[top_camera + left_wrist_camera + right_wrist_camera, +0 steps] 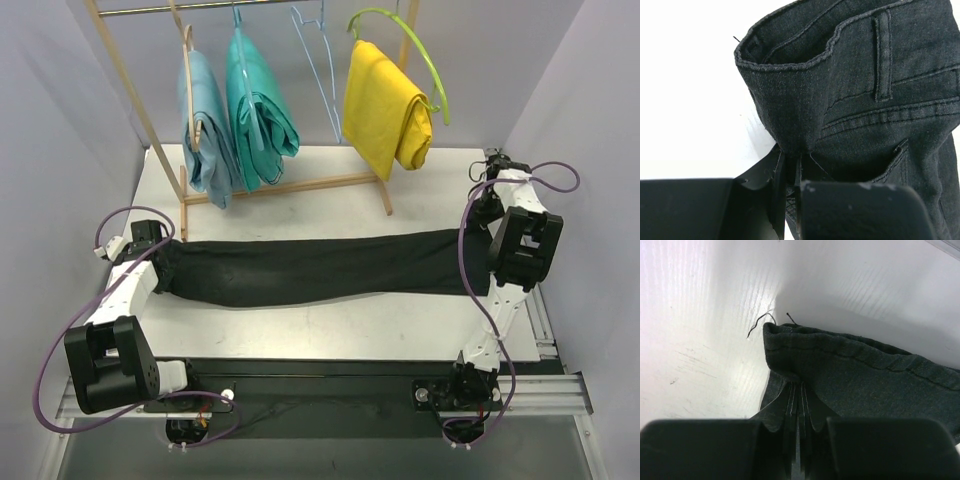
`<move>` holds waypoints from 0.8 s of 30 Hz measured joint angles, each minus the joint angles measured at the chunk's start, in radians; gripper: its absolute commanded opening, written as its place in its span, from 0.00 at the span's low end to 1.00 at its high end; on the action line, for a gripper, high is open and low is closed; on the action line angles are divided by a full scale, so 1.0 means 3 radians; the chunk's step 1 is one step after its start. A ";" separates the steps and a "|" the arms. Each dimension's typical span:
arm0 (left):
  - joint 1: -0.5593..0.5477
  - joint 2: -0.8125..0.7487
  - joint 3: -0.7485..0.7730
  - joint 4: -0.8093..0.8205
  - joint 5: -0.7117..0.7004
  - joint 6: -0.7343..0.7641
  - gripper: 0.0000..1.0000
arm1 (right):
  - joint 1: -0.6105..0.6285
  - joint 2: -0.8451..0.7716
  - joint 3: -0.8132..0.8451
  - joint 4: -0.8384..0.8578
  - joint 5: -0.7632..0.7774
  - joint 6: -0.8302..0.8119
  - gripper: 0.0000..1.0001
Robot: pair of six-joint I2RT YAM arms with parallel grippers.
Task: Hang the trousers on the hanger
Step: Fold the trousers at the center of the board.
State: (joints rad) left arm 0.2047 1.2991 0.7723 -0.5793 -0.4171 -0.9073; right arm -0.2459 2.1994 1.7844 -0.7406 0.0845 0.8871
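The hanger (318,70) is flanked by garments (260,110) on the rack (310,185). Before the rack, the trousers (310,268) are stretched crosswise, clamped by left gripper (790,165) and right gripper (797,386).

I can read no text, label, brand mark, number or sign in any of my three views.
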 measured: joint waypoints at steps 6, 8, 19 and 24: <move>0.0000 -0.0006 -0.0005 0.0000 0.0008 -0.0006 0.00 | -0.0023 0.0093 0.0113 -0.0027 -0.0047 0.0022 0.00; 0.0000 0.0025 -0.0005 0.0005 0.0011 -0.0005 0.00 | -0.0027 0.0097 0.0134 -0.0029 -0.0064 0.0022 0.12; 0.0000 0.0160 -0.0004 0.0090 0.0003 0.0013 0.00 | -0.0253 -0.0413 -0.0495 0.0158 -0.0029 -0.0263 0.53; -0.0001 0.0175 -0.0001 0.0104 0.0004 0.0015 0.00 | -0.0556 -0.1077 -0.1172 0.0132 0.0019 -0.0320 0.42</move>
State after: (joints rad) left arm 0.2043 1.3518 0.7719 -0.5480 -0.4160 -0.9028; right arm -0.4126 1.8763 1.4326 -0.7010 0.0902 0.7910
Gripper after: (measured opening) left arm 0.131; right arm 0.469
